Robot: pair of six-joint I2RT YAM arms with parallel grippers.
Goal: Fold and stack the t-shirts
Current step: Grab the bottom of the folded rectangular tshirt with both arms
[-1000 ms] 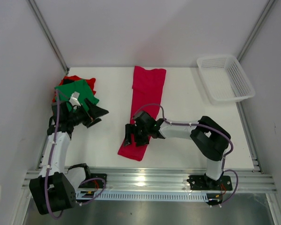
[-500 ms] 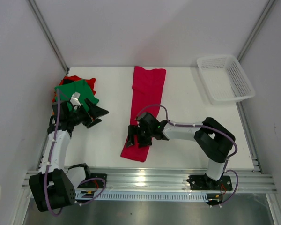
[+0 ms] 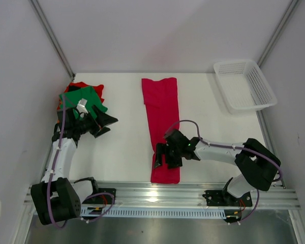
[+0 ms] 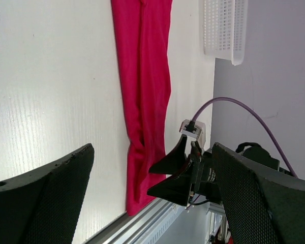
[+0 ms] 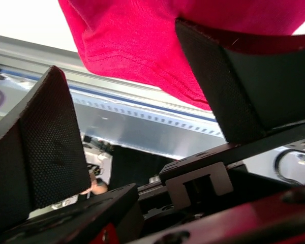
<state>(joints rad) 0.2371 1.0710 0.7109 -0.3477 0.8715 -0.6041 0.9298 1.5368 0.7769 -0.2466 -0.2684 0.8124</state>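
My right tool [image 3: 164,161] sits low over the near part of the crimson t-shirt [image 3: 161,107], its jaws spread wide. From its own camera one finger [image 5: 40,142] stands apart on the left, and the cloth's hemmed near edge passes behind the other finger [image 5: 234,86]. Nothing is pinched between them.

A second ago the shirt lay as a long strip slanting toward the near left. Now it runs almost straight from far to near down the middle of the surface [image 3: 122,147]. Its near end has swung to the right and lies just beside the metal rail [image 3: 162,190] at the near edge. Its far end has shifted a little to the left. My right arm has swung the same way, with its elbow now farther right and closer to the near edge.

My left tool [image 3: 108,126] has not moved. It hangs spread wide over bare surface, empty, just beside the heap in the far left corner, where a green t-shirt [image 3: 84,97] lies on top of a red t-shirt [image 3: 80,85]. That heap looks unchanged. The white mesh basket [image 3: 233,63] stands in the far right corner as before, well apart from the shirt.
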